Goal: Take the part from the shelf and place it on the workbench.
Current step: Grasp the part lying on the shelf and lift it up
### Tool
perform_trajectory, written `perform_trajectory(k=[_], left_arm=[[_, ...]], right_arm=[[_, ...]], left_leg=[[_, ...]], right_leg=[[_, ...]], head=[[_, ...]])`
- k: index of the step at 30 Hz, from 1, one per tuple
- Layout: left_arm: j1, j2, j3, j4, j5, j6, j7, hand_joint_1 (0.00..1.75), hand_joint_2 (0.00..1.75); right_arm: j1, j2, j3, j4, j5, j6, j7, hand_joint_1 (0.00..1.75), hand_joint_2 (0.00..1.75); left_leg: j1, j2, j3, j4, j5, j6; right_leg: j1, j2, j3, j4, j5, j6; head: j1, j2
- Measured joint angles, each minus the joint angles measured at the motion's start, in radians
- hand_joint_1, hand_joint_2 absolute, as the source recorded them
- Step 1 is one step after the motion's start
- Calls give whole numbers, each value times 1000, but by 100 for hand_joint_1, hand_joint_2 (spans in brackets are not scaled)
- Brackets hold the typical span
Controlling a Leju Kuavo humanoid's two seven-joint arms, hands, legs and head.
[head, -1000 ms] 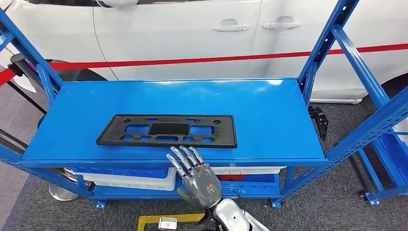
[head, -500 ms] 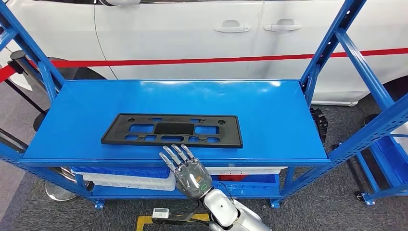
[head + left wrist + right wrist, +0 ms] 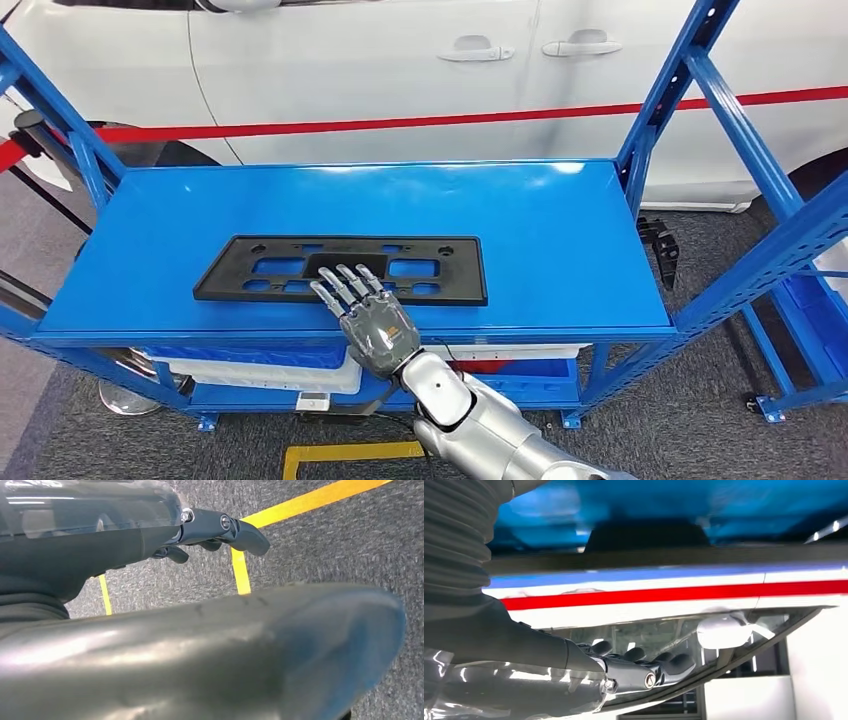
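We see the part (image 3: 340,270) lying flat on the shelf (image 3: 560,240), toward its front edge and nearer the left end than the right. Our right hand (image 3: 366,318) reaches over the front edge, fingers spread above the part's near side. Behind the shelf stands a car (image 3: 400,70). Under the shelf, bins (image 3: 270,372) sit on a lower level.
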Motion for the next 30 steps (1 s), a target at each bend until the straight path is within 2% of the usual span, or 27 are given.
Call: perform_trajectory(k=[3, 4, 5, 6, 8, 9, 11, 14, 16, 18, 19, 20, 21, 23, 24, 25, 26, 28, 30], left_arm=[[1, 0, 0, 0, -1, -4, 0, 0, 0], [2, 0, -1, 0, -3, -6, 0, 0, 0], [3, 0, -1, 0, -5, -7, 1, 0, 0], [4, 0, -1, 0, -6, -9, 1, 0, 0], [3, 0, -2, 0, -9, -10, 1, 0, 0], [2, 0, -2, 0, -10, -10, 1, 0, 0], [-1, -1, -3, 0, -14, -10, 3, 0, 0], [-1, -3, -4, 0, -16, -10, 10, 0, 0], [-3, -6, -4, 0, -16, -8, 14, 0, 0], [-5, -7, -4, 0, -16, -7, 17, 0, 0], [-5, -8, -4, 0, -15, -7, 17, 0, 0], [-5, -8, -4, 0, -14, -6, 18, 0, 0], [-4, -8, -4, 0, -13, -6, 18, 0, 0], [-3, -8, -4, 0, -10, -4, 18, 0, 0], [-3, -9, -4, 0, -9, -3, 18, 0, 0], [-4, -9, -4, 0, -7, -2, 17, 0, 0], [-4, -9, -3, 0, -5, 0, 17, 0, 0], [-4, -9, -1, 0, -1, 2, 17, 0, 0], [-2, -9, 2, 0, 1, 3, 17, 0, 0]], right_arm=[[-14, 12, 0, 11, -14, -8, 10, 0, 175], [-18, 14, 0, 14, -21, -10, 15, 0, 175], [-24, 16, 0, 16, -28, -11, 20, 0, 175], [-33, 19, 0, 17, -34, -11, 25, 0, 175], [-57, 26, 0, 15, -45, -10, 34, 0, 175], [-70, 29, -1, 14, -49, -9, 37, 0, 175], [-92, 35, -4, 11, -58, -2, 42, 0, 175], [-120, 42, -11, 14, -69, 18, 45, 0, 175], [-141, 49, -17, 28, -72, 35, 44, 0, 175], [-157, 55, -20, 59, -68, 55, 43, 0, 175], [-161, 58, -20, 79, -65, 64, 45, 0, 175], [-163, 60, -20, 97, -62, 72, 47, 0, 175], [-167, 64, -20, 115, -59, 82, 51, 0, 175], [-181, 74, -20, 147, -52, 107, 61, 0, 175], [-191, 81, -20, 163, -49, 122, 67, 0, 175], [-201, 87, -20, 178, -47, 138, 73, 0, 175], [-208, 93, -20, 193, -47, 152, 79, 0, 175], [-222, 99, -21, 216, -47, 173, 88, 0, 175], [-236, 104, -21, 232, -48, 183, 91, 0, 175]], left_leg=[[2, 0, -84, 180, -85, -9], [3, 0, -106, 225, -95, -10], [3, 0, -113, 234, -86, -10], [2, 0, -102, 204, -59, -8], [1, 0, -44, 76, 10, 0], [-1, 0, -18, 18, 31, 5], [-6, -1, 3, -31, 38, 13], [-3, -1, 7, -43, 45, 27], [2, 1, 10, -52, 50, 38], [1, 2, 10, -52, 51, 42], [1, 1, 10, -52, 51, 42], [1, 1, 10, -51, 50, 42], [1, 0, 10, -49, 50, 41], [2, -1, 10, -44, 46, 35], [0, -1, 8, -39, 42, 30], [-2, -1, 6, -35, 40, 25], [-4, -1, 4, -34, 39, 20], [-3, -1, 3, -36, 39, 9], [0, 0, -6, -12, 19, -1]], right_leg=[[2, -1, 1, -1, -1, -10], [4, -1, 1, -1, -1, -11], [5, 0, 1, 0, -2, -12], [7, 1, 2, 1, -2, -12], [9, 4, 4, 3, -4, -10], [11, 5, 4, 4, -5, -8], [12, 4, 1, 4, -4, 0], [12, 3, -2, 11, -9, 17], [10, 2, -31, 74, -50, 27], [6, 2, -92, 201, -110, 34], [4, 2, -118, 254, -126, 36], [1, 2, -130, 276, -124, 38], [-1, 2, -123, 259, -103, 38], [-5, 0, -66, 137, -38, 36], [-4, 0, -38, 77, -16, 33], [-3, 0, -19, 36, -5, 30], [-1, 0, -12, 18, -4, 25], [1, 0, -11, 14, -3, 13], [-1, 0, -9, 8, 0, 0]], head=[[-1, 0], [-1, 0], [-1, 0], [-1, 0], [-1, 0], [-1, 0], [0, 0], [1, 0], [1, 0], [2, 0], [2, 0], [2, 0], [2, 0], [2, 0], [2, 0], [1, 0], [1, 0], [0, 0], [0, 0]])
